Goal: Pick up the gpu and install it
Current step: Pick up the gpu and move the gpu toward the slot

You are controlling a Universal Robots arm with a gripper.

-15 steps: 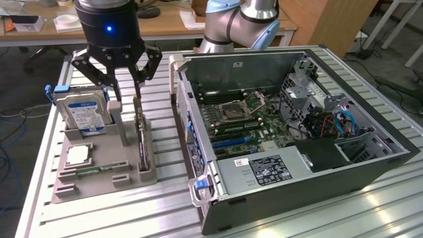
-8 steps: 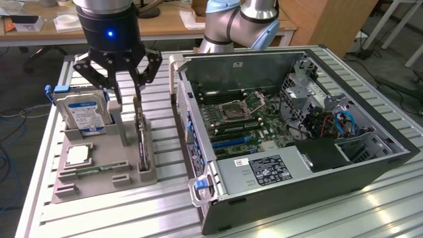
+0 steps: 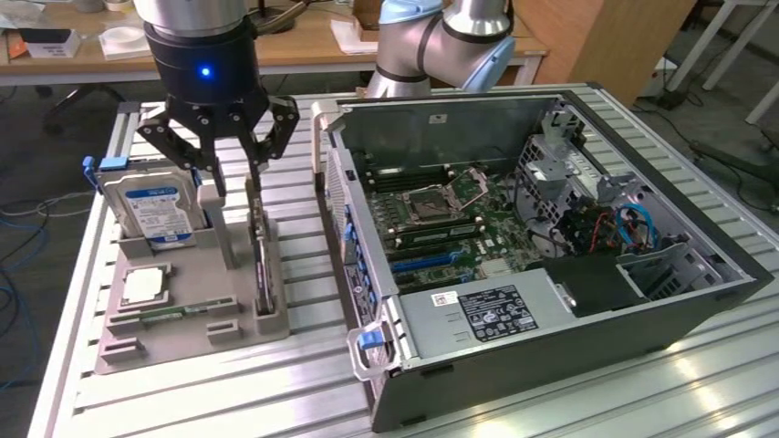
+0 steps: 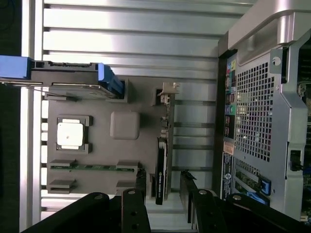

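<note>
No legible text on the labels

The table (image 3: 548, 401) is ribbed bare metal — softly shiny. The holder (image 3: 182, 342) looks matt grey plastic; the computer case (image 3: 658, 319), dark sheet metal; the gpu (image 4: 161, 167), glossy black.

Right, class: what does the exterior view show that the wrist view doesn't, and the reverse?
Exterior view adds: the motherboard inside the open case, and the blue-white label on the hard drive. Wrist view adds: a clearer look at the case's perforated panel. Shared: the grey tray, processor chip, and the gpu standing on edge with the open gripper over it.
</note>
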